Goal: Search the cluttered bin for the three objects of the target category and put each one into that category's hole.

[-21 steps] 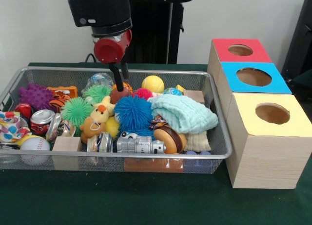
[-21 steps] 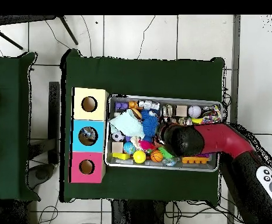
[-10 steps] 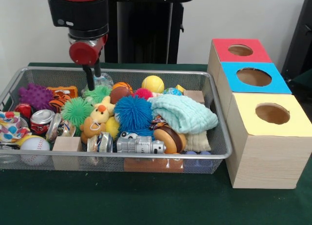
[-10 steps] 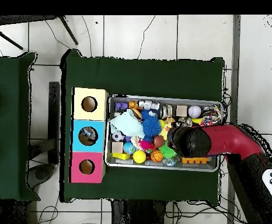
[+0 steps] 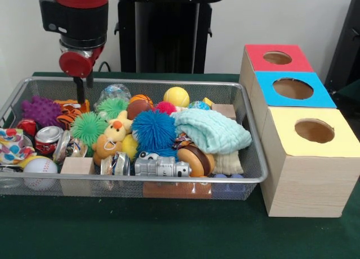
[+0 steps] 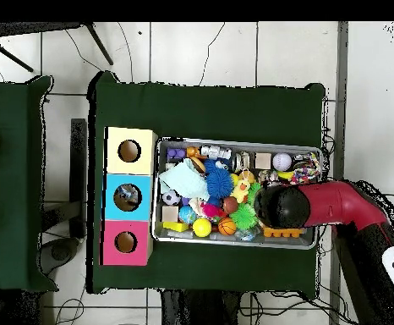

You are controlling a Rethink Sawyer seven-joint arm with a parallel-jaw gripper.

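A wire mesh bin (image 5: 247, 130) on the green desk (image 5: 169, 231) brims with toys: a blue spiky ball (image 5: 153, 130) at its centre, a green spiky ball (image 5: 88, 127) and a purple one (image 5: 40, 110) to the left, a yellow ball (image 5: 176, 96) and a small basketball (image 5: 140, 100) along the far wall, and a baseball (image 5: 39, 166) in the near left corner. A pale turquoise cloth (image 5: 212, 130) lies heaped at the right end, a yellow plush animal (image 5: 115, 132) sits between the spiky balls, and a red can (image 5: 48, 138) stands upright; its printing is too small to read. Just right of the bin stand three wooden boxes with round holes, topped red (image 5: 277, 58), blue (image 5: 292, 89) and yellow (image 5: 313, 131); none carries a legible label. The red and black arm's gripper (image 5: 84, 90) hangs over the bin's far left end, above an orange striped toy (image 5: 72, 109). Its dark fingers have nothing between them, though how far apart they stand cannot be told. From overhead, the arm's head (image 6: 281, 206) covers that end of the bin.
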